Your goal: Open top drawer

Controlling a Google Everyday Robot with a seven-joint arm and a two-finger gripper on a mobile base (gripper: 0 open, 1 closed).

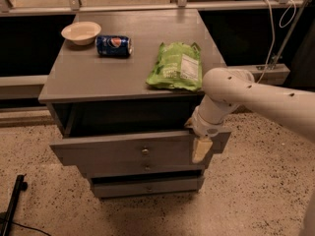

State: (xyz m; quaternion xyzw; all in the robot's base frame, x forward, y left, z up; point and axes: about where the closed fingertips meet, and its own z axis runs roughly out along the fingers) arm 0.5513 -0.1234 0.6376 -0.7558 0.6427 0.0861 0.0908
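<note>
Cabinet top (98,77): bowl (81,32) rear L, Pepsi can (113,46) on its side just beside it, green chip bag (176,67) R.
</note>
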